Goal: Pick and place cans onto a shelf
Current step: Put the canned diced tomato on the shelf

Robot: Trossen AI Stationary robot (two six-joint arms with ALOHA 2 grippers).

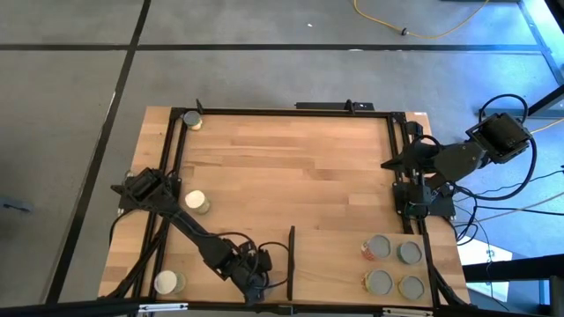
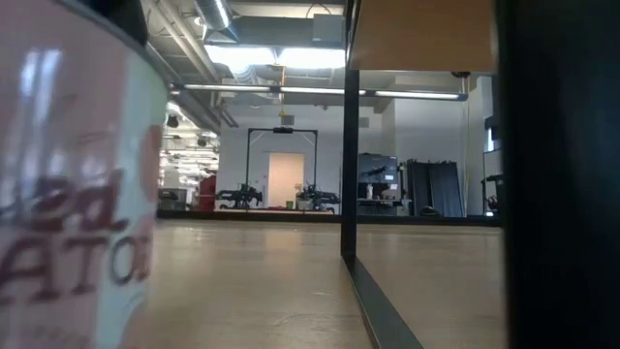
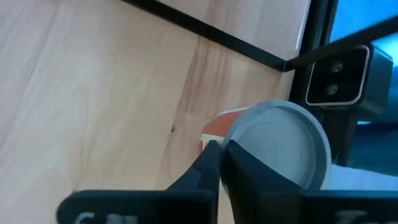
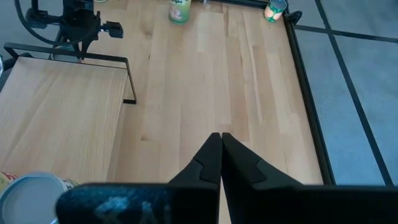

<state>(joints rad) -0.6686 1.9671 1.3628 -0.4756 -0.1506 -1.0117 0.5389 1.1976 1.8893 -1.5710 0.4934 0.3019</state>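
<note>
My left gripper (image 3: 221,148) is shut with nothing between its fingers. It is low over the table's near edge (image 1: 256,286), just left of the shelf's black strip (image 1: 291,262). A can with a grey top and a red side (image 3: 286,140) stands upright on the table right beside one finger. The high view hides this can under the arm. Several cans (image 1: 393,266) stand on the light-wood shelf (image 1: 335,264) at the near right. My right gripper (image 4: 221,140) is shut and empty, held high at the table's right edge (image 1: 414,163). My left gripper's fingers slant down from above, closed on each other beside the can. One finger (image 3: 261,180) stands in front of the rim of the can's grey top (image 3: 249,134). I cannot tell whether it touches the can.
Three more cans stand along the table's left side: far corner (image 1: 191,119), middle (image 1: 197,202), near corner (image 1: 167,282). A black camera box (image 3: 339,81) sits at the near edge by the can. In the low view a can label (image 2: 68,194) fills the left.
</note>
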